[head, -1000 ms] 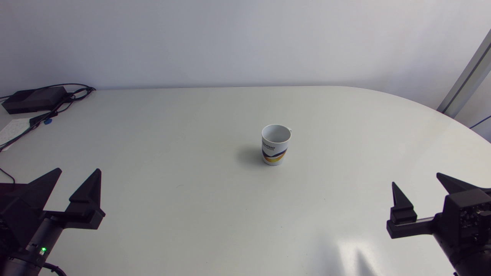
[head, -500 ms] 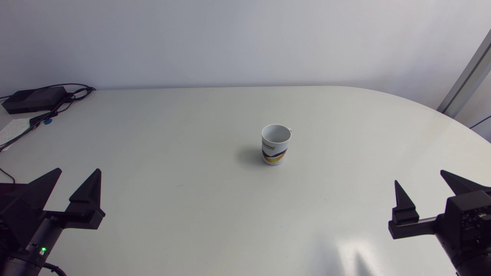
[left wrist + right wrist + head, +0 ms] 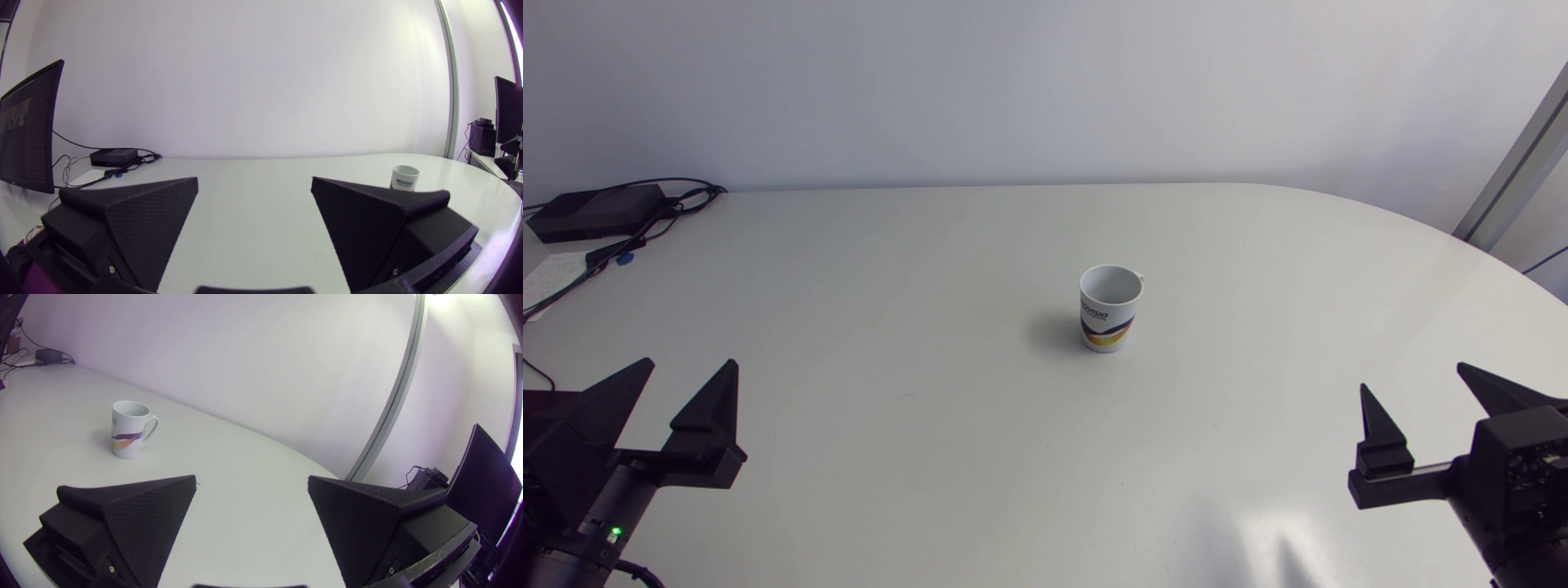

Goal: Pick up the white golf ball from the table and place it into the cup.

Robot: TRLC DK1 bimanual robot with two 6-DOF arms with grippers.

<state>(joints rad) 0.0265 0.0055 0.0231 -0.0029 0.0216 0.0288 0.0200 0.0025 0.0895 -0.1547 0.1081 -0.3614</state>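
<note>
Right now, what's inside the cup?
Inside the cup only bare white inner wall shows in the head view. Its bottom is hidden behind the near wall, so I cannot tell whether anything lies there.

One short line of dark capital lettering [image 3: 404, 182] on the side of the white ceramic mug [image 3: 1109, 309], above its yellow and dark blue swoosh, smaller print beneath too small to read, white paper sheet [image 3: 551, 273] with faint handwriting, illegible.

Black box [image 3: 592, 211] (cables [image 3: 686, 198] attached), white table [image 3: 931, 457]
</note>
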